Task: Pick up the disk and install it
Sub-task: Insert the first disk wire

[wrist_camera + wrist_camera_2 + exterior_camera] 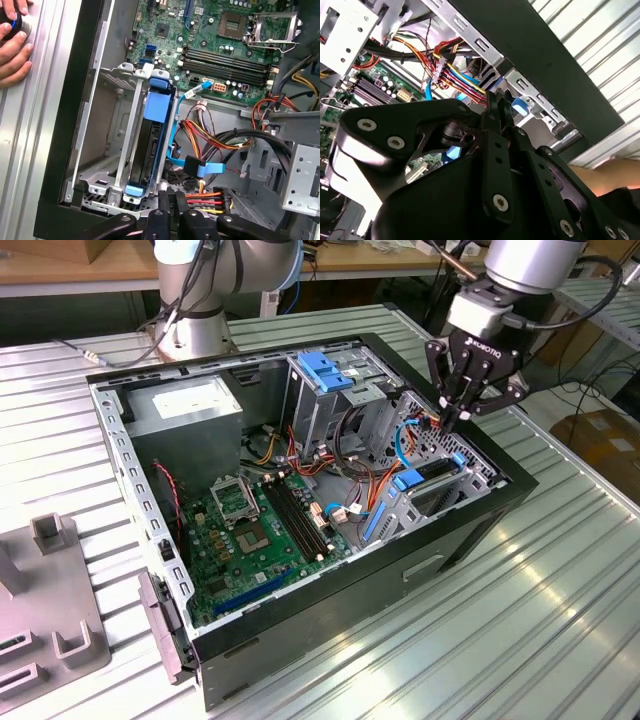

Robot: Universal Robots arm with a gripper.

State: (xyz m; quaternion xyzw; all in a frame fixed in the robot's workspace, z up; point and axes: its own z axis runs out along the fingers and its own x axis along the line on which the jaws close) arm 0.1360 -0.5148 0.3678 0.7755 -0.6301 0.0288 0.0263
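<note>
The disk (148,145) stands on edge inside the drive bay at the corner of the open computer case (470,530), its blue bracket showing at both ends. In the exterior view the disk (432,476) lies low in the case on that view's right. My gripper (451,418) hovers just above it with its fingers closed on a cable connector. In both wrist views the gripper (172,196) (495,102) sits close to the bay's end, beside a bundle of red, yellow and black cables (207,199).
A green motherboard (255,530), a blue-topped metal cage (325,372) and a grey box with a white sticker (190,405) stand inside the case. A blue data cable (175,135) runs past the disk. A person's hand (12,45) rests on the table. A grey fixture (50,600) sits on the exterior view's left.
</note>
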